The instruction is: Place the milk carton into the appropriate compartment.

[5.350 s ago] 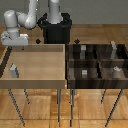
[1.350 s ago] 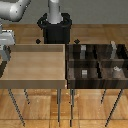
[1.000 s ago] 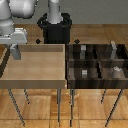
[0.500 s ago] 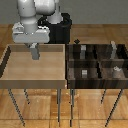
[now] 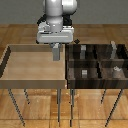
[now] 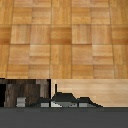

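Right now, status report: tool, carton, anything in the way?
Tool shut on carton, above tray's right edge. Divided bin alongside. Nothing between.

Both views are evenly lit and fairly bright, with a soft, diffuse light and no glare. In the exterior view the pale tray (image 5: 30, 62) reads clearly, while the dark compartment bin (image 5: 97, 67) just beside it is murky, its inner walls in shade. The render is coarse and soft, so edges look blurred and small grey shapes stay indistinct. The wrist view is equally pixelated, with a flat dark band along one edge.
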